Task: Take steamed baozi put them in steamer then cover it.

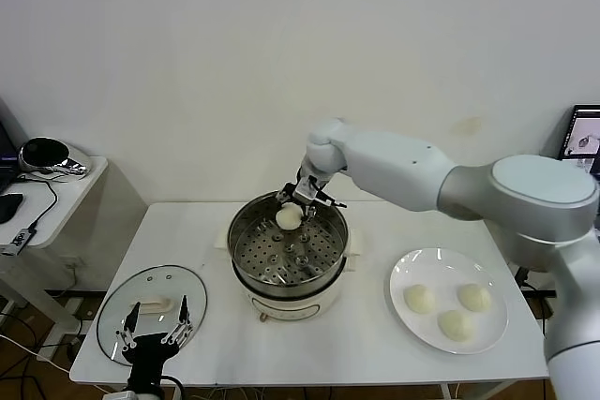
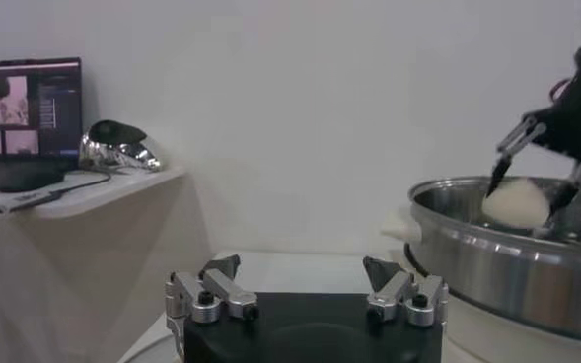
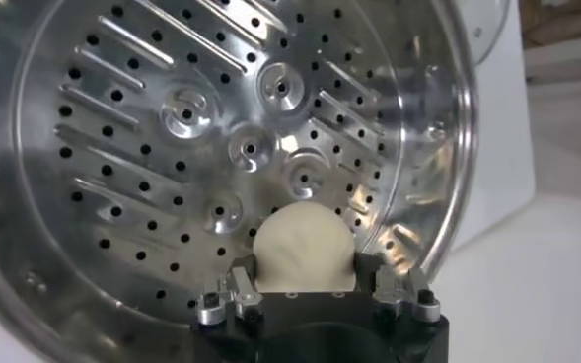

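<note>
Worktop [image 1: 375,353]: white; carries everything listed here.

Steamer [image 1: 246,231]: steel pot at centre, perforated tray bare, uncovered.

Plate [image 1: 403,274]: on your right, three baozi [image 1: 419,299] waiting.

Cover [image 1: 117,311]: glass lid flat at your left, just ahead of the left pincer [image 1: 153,332], which sits idle with fingers spread.

Right pincer [image 1: 302,201]: over the steamer's far side, closed on one bun [image 1: 289,218] held above the tray.

Handling note: lower until the bun nears the tray before you release, and place it towards the rim so three more fit. Cover last.
</note>
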Robot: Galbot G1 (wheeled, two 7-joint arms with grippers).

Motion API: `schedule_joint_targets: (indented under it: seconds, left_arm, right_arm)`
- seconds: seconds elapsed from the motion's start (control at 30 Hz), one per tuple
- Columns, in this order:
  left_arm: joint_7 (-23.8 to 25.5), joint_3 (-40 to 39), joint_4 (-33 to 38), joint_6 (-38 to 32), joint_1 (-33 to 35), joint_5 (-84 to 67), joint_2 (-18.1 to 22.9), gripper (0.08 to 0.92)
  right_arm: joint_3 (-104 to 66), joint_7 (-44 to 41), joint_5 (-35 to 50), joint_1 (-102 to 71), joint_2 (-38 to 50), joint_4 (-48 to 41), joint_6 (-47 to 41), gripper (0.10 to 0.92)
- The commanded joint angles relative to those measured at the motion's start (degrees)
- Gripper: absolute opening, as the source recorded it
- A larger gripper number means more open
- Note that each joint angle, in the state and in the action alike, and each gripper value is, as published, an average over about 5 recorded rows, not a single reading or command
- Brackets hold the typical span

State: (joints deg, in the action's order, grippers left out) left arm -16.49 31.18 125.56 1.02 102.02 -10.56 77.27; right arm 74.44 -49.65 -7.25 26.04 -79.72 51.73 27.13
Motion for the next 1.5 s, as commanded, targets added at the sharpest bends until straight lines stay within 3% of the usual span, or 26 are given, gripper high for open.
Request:
schedule_joint_targets:
  seconds: [0.03,0.17,0.27,0.47,0.73,1.03,1.5]
  left_arm:
    - [-0.04,-0.06,0.11,-0.09,-0.01,-0.02,0.08,0.823]
    - [-0.11,-0.24,0.47,-0.10,0.06,0.01,0.31,0.823]
    - [-0.18,-0.27,0.78,-0.02,0.15,0.08,0.47,0.823]
    - [-0.20,0.04,2.01,0.64,0.07,0.14,0.36,0.823]
    - [-0.21,0.61,3.76,3.50,-0.28,0.10,-0.54,0.823]
    - [-0.25,0.47,4.15,3.91,-0.49,0.77,-1.04,0.823]
    - [-0.29,0.84,4.21,3.94,-0.75,1.23,-0.78,0.823]
  right_arm:
    - [-0.23,2.90,-7.37,-2.13,-2.54,-4.01,4.84,0.632]
    - [-0.48,3.08,-6.13,-0.22,-0.86,-1.69,4.55,0.726]
    - [0.27,1.33,-0.62,3.65,2.29,3.52,0.77,0.793]
    - [4.60,-5.64,22.19,15.45,14.38,23.60,-24.41,0.822]
    - [10.86,-6.46,32.40,26.09,34.01,42.58,-49.24,0.823]
    - [17.24,-5.03,28.55,26.01,53.35,52.76,-50.54,0.823]
    - [4.00,-1.51,15.93,0.49,59.35,50.16,-49.31,0.823]
